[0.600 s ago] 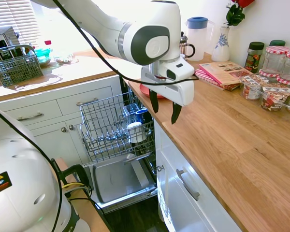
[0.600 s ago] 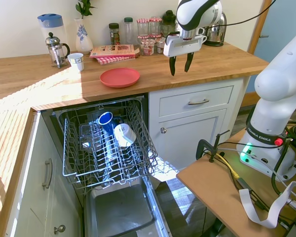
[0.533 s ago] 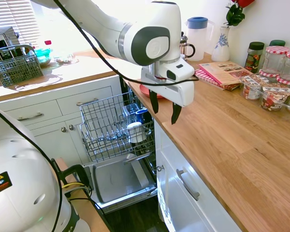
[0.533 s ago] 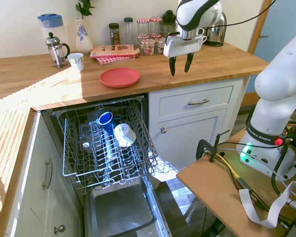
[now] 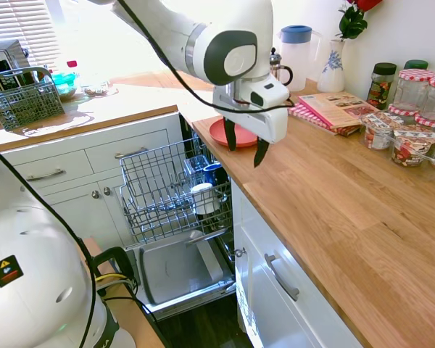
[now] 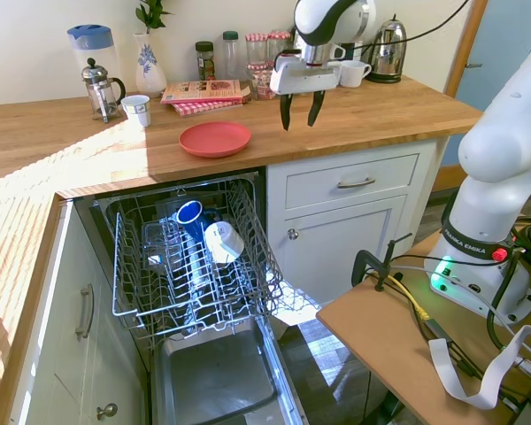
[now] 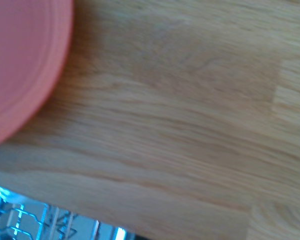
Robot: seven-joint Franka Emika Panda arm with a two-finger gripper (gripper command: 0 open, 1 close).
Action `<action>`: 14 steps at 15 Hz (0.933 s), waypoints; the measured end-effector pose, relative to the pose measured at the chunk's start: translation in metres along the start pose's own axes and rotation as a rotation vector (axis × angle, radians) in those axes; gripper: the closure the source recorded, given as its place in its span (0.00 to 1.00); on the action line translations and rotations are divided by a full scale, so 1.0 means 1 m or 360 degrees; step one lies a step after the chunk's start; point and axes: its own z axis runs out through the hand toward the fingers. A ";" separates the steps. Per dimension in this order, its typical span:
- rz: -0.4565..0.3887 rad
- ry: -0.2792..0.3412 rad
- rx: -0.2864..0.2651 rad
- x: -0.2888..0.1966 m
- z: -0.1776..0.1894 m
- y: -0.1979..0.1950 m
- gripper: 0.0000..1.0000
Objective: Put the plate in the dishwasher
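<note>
The coral-red plate [image 6: 215,138] lies flat on the wooden counter [image 6: 380,106], above the open dishwasher [image 6: 195,266]; it also shows behind the gripper [image 5: 235,136] and blurred in the wrist view [image 7: 20,65]. My gripper [image 6: 300,109] hangs open and empty above the counter, a short way to the plate's right in the second exterior view [image 5: 244,148]. The dishwasher's door is dropped down [image 5: 177,270] and its wire rack [image 5: 167,190] is pulled out, holding a white cup [image 6: 221,241] and a blue cup [image 6: 188,212].
A red-checked cloth with a booklet [image 6: 205,92], a white mug [image 6: 137,110], a French press [image 6: 101,88], a jug [image 6: 90,44], a vase and several jars [image 5: 413,116] line the counter's back. A kettle [image 6: 391,53] and a grey cutlery basket [image 5: 22,98] stand further off.
The gripper has moved along the counter toward the plate, still open and empty. The plate and the rack have not moved.
</note>
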 end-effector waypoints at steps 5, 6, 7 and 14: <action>0.0036 -0.0159 0.0189 0.028 0.023 -0.046 0.00; 0.0036 -0.0195 0.0229 0.033 0.028 -0.053 0.00; 0.0030 -0.0222 0.0264 0.038 0.035 -0.059 0.00; -0.0027 -0.0275 0.0355 0.036 0.049 -0.102 1.00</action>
